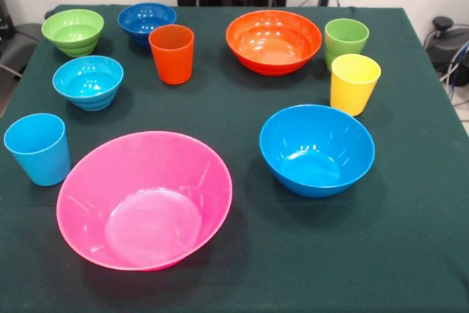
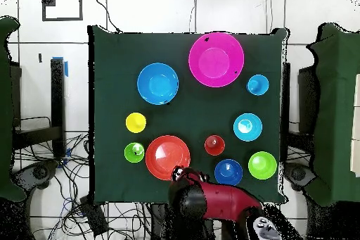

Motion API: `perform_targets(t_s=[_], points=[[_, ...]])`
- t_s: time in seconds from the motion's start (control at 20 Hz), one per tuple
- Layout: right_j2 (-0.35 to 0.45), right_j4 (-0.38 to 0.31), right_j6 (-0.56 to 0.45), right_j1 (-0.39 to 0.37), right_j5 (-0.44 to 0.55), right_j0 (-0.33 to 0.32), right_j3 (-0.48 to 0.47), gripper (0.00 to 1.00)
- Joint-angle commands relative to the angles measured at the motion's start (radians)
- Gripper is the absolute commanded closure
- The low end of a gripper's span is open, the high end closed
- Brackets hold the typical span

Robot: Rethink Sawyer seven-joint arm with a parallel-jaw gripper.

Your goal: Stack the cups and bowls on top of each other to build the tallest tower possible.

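All pieces stand apart on the dark green table (image 1: pixel 242 269); nothing is stacked, so no tower shows. Large bowls: pink (image 1: pixel 144 199) at the near left, blue (image 1: pixel 316 149) at the near right, orange (image 1: pixel 273 40) at the far side. Small ridged bowls: green (image 1: pixel 72 31), dark blue (image 1: pixel 146 20), light blue (image 1: pixel 88 81). Cups, all upright: light blue (image 1: pixel 38 149), orange (image 1: pixel 171 53), green (image 1: pixel 346 40), yellow (image 1: pixel 355 83). In the overhead view my gripper (image 2: pixel 181 175) is drawn back at the table's edge, beside the orange bowl (image 2: pixel 167 157).
The red and black arm (image 2: pixel 211 200) lies folded over the table's base-side edge. Cables and dark equipment (image 1: pixel 447 38) sit off the table's right side. The table's edges (image 2: pixel 95 110) drop off all round.
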Motion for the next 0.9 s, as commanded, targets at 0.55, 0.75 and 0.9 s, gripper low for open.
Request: perform_targets(t_s=[0.55,0.75,0.9], points=[[-0.066,0.002,0.204,0.336,-0.469,0.139,-0.029,0.0],[-0.062,0.01,0.198,0.393,-0.515,0.139,-0.06,0.0],[-0.059,0.019,0.194,0.41,-0.53,0.141,-0.07,0.0]])
